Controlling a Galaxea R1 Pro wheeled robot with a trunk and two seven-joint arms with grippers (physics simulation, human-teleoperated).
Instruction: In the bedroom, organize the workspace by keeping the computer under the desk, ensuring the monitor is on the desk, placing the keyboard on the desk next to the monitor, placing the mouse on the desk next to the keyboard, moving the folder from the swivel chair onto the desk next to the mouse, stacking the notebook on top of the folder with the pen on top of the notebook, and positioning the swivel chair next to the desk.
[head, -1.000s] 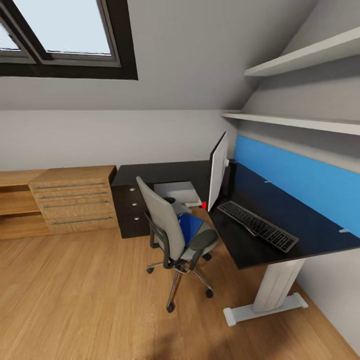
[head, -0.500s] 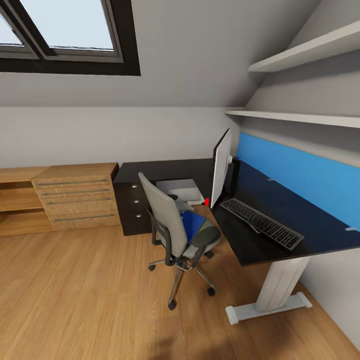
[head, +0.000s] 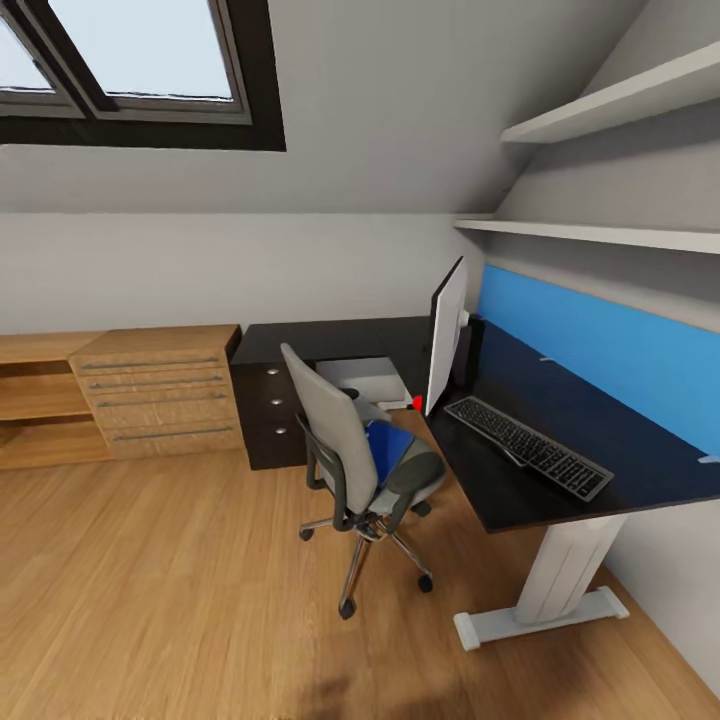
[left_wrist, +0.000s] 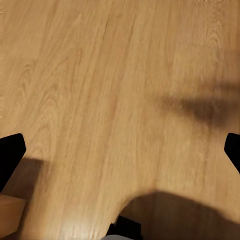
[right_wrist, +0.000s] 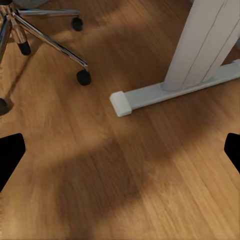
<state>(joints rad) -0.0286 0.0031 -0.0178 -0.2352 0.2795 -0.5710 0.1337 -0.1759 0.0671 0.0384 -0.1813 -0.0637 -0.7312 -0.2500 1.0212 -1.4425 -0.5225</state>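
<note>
The desk fills the right of the frame, the chair at centre. On its seat lies the blue folder: likely thin, light, slippery; best pinched at an edge. Both grippers gape wide, empty.

Left hand and right hand spread wide, pointing down.

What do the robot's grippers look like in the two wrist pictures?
Little of them shows. In each wrist view two flat black fingertips enter from opposite edges, dark and unmarked, with blunt angled ends. No cables or markings are visible. Behind them is wooden floor, and in the right wrist view the desk's white foot.
</note>
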